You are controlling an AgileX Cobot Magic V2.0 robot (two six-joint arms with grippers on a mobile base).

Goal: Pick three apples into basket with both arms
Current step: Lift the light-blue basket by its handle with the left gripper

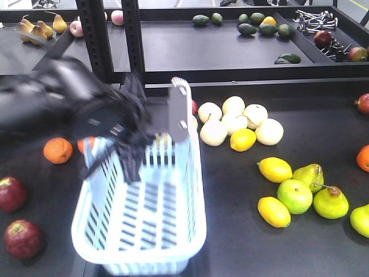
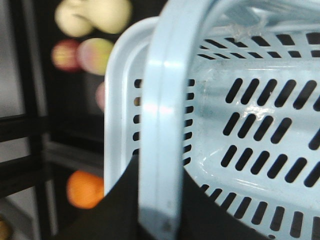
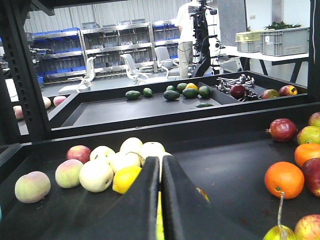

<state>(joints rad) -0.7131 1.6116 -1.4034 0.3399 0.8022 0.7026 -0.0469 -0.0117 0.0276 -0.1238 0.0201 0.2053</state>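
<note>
- At table centre in the front view, the basket [image 1: 173, 242] is held up off the dark table [image 1: 242, 248] by the left gripper with its loop handle [image 1: 180, 95] raised upright.
- The left arm [image 1: 57, 98] (motion-blurred, outline soft) reaches in over the basket's left rim. The left gripper [image 1: 130, 153] sits at that rim, beside the handle.
- In the left wrist view, a pale handle band runs down mid-frame with the slotted basket wall behind it. The black jaws lie tight against both edges of the band, so they read as grasping the basket by its handle.
- The right gripper [image 3: 160, 159] has its jaws clenched, with only a thin slit between them and nothing held. It is low over the table and pointed toward a cluster of pale yellow fruit [image 3: 131, 150] and a lemon [image 3: 126, 179].
- Two apples [image 1: 11, 193] are dark maroon. Both lie on the table at the left edge of the front view, outside the basket and apart from it. The nearer one [image 1: 23, 238] is just beside the other.
- More apples are visible, one of them red at the right edge of the front view.
- An orange [image 1: 57, 150] lies on the table between the apples and the left arm.
- To the right of the basket, well apart from it, lie two more lemons [image 1: 275, 169], a green apple [image 1: 294, 196] and green pears [image 1: 330, 202].
- Avocados [image 1: 202, 20] lie on the tray behind.
</note>
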